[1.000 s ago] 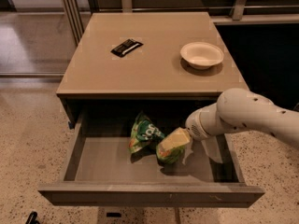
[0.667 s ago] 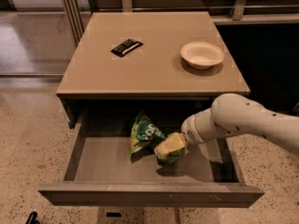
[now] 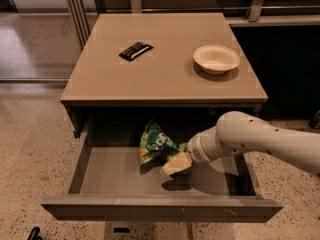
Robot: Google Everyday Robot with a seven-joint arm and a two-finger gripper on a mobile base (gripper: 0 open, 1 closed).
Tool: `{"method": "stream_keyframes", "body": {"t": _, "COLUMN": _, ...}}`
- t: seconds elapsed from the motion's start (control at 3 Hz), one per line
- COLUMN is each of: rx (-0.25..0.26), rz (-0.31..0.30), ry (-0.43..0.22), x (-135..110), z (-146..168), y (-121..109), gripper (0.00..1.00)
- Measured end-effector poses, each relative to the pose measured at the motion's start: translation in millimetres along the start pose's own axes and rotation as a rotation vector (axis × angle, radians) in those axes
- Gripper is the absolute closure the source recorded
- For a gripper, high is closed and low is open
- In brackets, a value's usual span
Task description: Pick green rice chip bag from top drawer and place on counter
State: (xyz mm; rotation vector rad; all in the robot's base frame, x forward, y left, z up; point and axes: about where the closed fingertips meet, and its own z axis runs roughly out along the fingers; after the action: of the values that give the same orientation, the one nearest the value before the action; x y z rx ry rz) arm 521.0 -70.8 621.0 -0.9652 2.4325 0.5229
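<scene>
The green rice chip bag (image 3: 156, 142) lies crumpled in the open top drawer (image 3: 120, 171), towards its back middle. My gripper (image 3: 176, 164) reaches into the drawer from the right on a white arm (image 3: 260, 141). Its pale fingers sit over the right part of the bag, touching or almost touching its lower right edge. The counter (image 3: 165, 69) is the tan tabletop above the drawer.
A flat black wrapper (image 3: 135, 50) lies on the counter at the left back. A white bowl (image 3: 216, 59) stands on it at the right. The drawer's front panel (image 3: 160, 209) sticks out towards me. Speckled floor surrounds the table.
My gripper has moved left inside the drawer, staying close by the bag's lower right edge. The bag has not visibly moved.
</scene>
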Motion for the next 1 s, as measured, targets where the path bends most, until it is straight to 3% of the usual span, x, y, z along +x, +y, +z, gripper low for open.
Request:
{"method": "stream_keyframes", "body": {"t": 0.33, "rx": -0.001, "rz": 0.000, "ry": 0.001, "x": 0.8, "z": 1.6, "y": 0.4, "gripper": 0.16}}
{"method": "stream_keyframes", "body": {"t": 1.0, "rx": -0.001, "rz": 0.000, "ry": 0.001, "x": 0.8, "z": 1.6, "y": 0.4, "gripper": 0.62}}
